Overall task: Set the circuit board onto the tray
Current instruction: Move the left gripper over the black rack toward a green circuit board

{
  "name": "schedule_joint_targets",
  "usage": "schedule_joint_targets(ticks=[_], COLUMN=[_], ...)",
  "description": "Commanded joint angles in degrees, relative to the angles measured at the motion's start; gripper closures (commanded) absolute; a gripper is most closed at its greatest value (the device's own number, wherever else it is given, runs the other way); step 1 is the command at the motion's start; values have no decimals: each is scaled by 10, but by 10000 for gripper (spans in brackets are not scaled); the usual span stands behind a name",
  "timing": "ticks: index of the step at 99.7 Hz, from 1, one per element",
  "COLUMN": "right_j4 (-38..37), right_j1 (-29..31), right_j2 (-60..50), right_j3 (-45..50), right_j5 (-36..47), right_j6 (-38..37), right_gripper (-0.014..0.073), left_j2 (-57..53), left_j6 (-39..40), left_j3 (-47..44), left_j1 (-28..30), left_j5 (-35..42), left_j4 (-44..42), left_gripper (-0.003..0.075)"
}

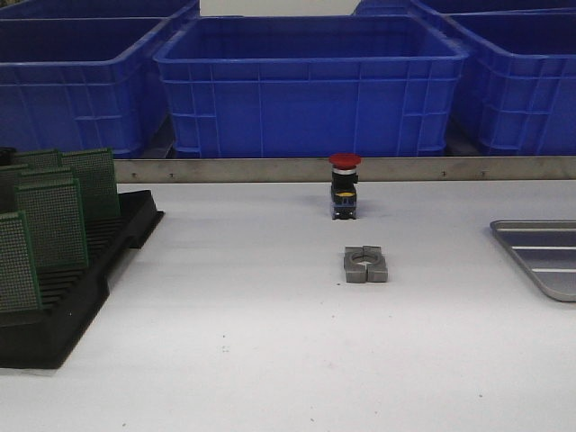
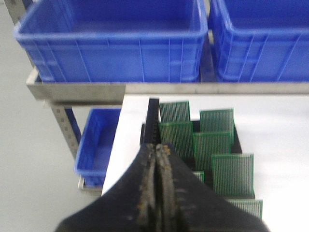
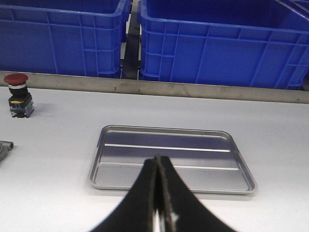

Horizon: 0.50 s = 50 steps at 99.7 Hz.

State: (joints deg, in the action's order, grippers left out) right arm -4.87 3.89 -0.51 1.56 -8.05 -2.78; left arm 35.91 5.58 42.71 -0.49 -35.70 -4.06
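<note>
In the front view the tray [image 1: 540,256] runs off the right edge, so only its left part shows. The black rack [image 1: 63,297] is cut off at the left edge, and some of its green boards [image 1: 54,220] are cut there too. Some blue bins [image 1: 310,85] at the back lose their tops past the top edge. Neither arm shows in this view.

In the left wrist view the left end effector [image 2: 158,150] hides the nearest boards and part of the rack. That picture is blurry, so the tiny holes on the boards cannot be made out in it.

In the right wrist view the right end effector [image 3: 158,159] covers part of the tray's near rim. A grey metal block [image 3: 4,149] is cut off at the edge.
</note>
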Motion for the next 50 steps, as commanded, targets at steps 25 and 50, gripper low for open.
schedule_joint_targets(ticks=[25,50], right_j4=[-7,-7], right_j1=[3,3], right_j2=[-13,-13], right_j3=[0,0], right_j5=[46,46], right_j6=[0,0], right_gripper=[655,655], left_j2=[180,323], left_j6=[-179,-428], left_j3=[97,184], left_j1=[-1,-1], left_j5=[-36,-176], left_j4=[103,203], left_gripper=[318,293])
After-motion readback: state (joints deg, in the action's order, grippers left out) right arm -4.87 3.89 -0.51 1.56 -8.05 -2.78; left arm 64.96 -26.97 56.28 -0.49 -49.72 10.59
